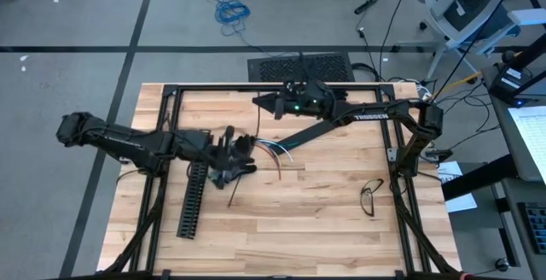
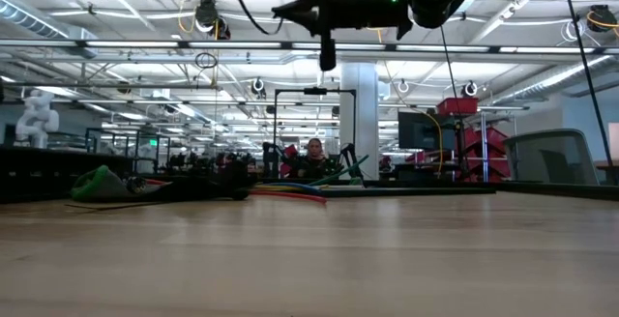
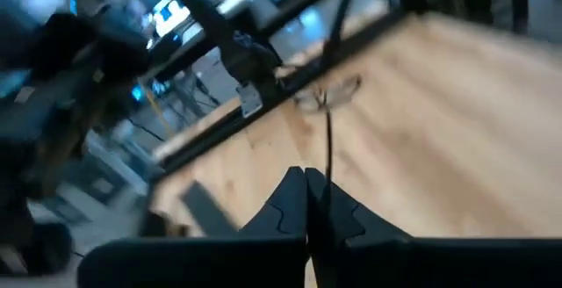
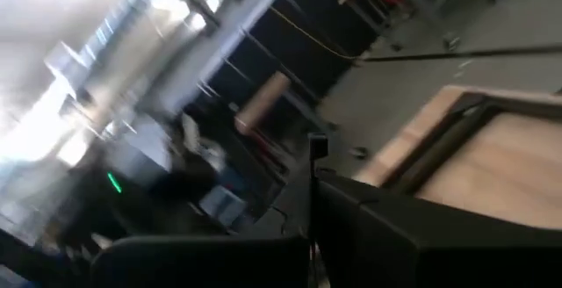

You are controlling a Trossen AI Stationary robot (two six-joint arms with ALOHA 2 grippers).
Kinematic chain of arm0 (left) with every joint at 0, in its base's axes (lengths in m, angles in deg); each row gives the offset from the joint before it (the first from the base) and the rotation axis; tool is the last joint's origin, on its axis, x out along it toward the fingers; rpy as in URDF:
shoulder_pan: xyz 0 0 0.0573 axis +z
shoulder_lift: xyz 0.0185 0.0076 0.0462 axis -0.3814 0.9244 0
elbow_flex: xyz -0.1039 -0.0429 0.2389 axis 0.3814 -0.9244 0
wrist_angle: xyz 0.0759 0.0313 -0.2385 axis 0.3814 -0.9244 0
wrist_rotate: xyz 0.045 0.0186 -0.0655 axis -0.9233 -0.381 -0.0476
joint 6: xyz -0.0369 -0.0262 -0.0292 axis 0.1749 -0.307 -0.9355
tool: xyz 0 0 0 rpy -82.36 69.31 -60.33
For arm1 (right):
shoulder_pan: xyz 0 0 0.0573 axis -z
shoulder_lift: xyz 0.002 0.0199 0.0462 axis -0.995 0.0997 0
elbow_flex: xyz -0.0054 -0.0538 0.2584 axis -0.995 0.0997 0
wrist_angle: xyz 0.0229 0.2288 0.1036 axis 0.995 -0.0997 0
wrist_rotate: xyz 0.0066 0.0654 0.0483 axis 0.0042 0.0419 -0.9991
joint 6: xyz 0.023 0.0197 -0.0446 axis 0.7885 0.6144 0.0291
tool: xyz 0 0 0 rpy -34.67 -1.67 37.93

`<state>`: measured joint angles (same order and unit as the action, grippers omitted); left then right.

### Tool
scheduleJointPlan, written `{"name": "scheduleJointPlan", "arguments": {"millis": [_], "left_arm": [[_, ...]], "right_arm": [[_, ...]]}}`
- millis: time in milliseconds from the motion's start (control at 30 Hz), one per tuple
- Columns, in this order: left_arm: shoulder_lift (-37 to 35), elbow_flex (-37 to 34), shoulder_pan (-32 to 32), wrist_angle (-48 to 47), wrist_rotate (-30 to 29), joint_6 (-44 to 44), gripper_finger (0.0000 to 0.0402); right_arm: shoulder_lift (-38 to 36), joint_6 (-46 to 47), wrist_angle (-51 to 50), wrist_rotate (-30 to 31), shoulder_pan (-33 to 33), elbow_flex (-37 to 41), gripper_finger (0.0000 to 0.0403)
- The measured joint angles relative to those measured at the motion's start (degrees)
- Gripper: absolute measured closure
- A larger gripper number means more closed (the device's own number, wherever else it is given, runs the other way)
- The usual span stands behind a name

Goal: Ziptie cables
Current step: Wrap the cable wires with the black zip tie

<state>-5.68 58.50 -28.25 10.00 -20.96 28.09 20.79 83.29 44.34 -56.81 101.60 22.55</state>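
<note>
Cables [image 1: 275, 149] lie fanned out on the wooden table [image 1: 324, 220] near its middle, coloured strands showing just beside the left gripper [image 1: 247, 154]; in the low view they run as a flat streak of red, yellow and green [image 2: 290, 191] across the far tabletop.

Biggest first: the room is a wide workshop with a grey floor, white ceiling beams and racks of equipment behind the table. The table sits in a black frame. The left arm reaches in high from the left side, stretched across the table, wrist bent over the cables. Its fingers [image 3: 290, 205] are pressed together, and a thin dark strand [image 3: 328, 143] rises from between them, too fine to tell what it is. The right arm crosses in from the right, elbow high, its gripper [image 1: 260, 102] lifted well above the table near the far edge, pointing left, jaws closed on a thin black zip tie.

Smaller things: a long black slotted channel [image 1: 193, 198] lies under the left arm, and a pair of glasses [image 1: 370, 196] rests toward the right.
</note>
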Motion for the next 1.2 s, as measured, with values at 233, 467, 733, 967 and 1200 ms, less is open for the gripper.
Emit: {"name": "scheduleJointPlan", "arguments": {"millis": [233, 467, 733, 967, 1200], "left_arm": [[0.3, 0.0, 7.2, 4.9, 10.6, -29.8, 0.0401], [0.4, 0.0, 14.4, 9.3, 11.8, -53.9, 0.0401], [2.3, 0.0, 20.4, 15.8, 26.9, -69.6, 0.0402], [8.2, 0.0, 22.1, 27.5, 41.0, -84.7, 0.0402], [13.6, 0.9, 22.3, 32.3, 49.0, -86.3, 0.0402]], "right_arm": [[-0.3, -16.0, -2.0, -1.7, 0.0, 0.0, 0.0403], [-3.1, -37.9, -1.8, -3.5, -0.2, 0.0, 0.0403], [-4.7, -45.1, -2.7, -3.4, -0.2, 0.0, 0.0403], [-4.4, -49.1, -6.4, -3.4, -0.2, 0.0, 0.0403], [-4.4, -49.5, -8.1, -3.4, -1.5, 0.0, 0.0403]]}}
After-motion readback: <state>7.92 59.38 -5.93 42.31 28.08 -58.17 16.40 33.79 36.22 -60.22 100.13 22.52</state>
